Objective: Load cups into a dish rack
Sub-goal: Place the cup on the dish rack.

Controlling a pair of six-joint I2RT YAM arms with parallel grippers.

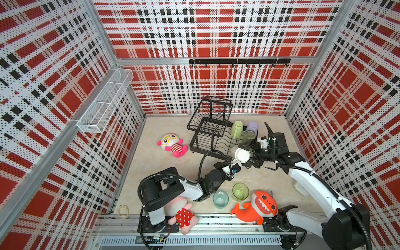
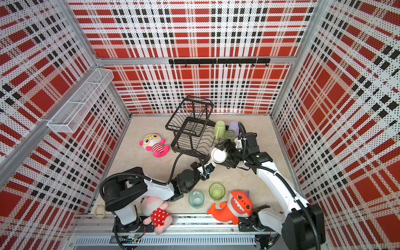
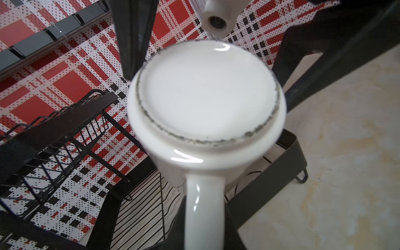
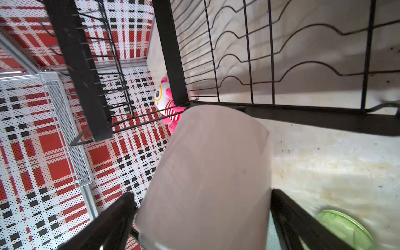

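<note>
We are holding the white mug base-up between the two tools. The step in hand, as we judge it, is setting it mouth-down into the dish rack.

The left gripper is clamping the mug's handle, which is pointing straight back toward its wrist. The right gripper is standing with its jaws spread wide, one on each side of the mug's wall. We cannot tell whether its pads are pressing the wall.

The rack's rail is lying just past the right fingertips, with the wavy plate wires beyond it. The mug's far end is sitting at that rail, but we cannot tell whether it is resting on wire.

Because the handle grip is probably carrying the weight off-centre, we are aiming for a slow descent. We are keeping the rim level so it lands across the wires and does not tip into a trough.

The right jaws should back straight off along their own line, not sweep sideways. The pale green mug, lilac tumbler and tall green glass are standing just beside that gripper, on the side away from the left one.

Only once the mug is bearing on the wire should the left jaws open, then draw back along the handle's line.

The teal glass and short green glass are waiting on the table behind the left gripper, near its forearm.
</note>
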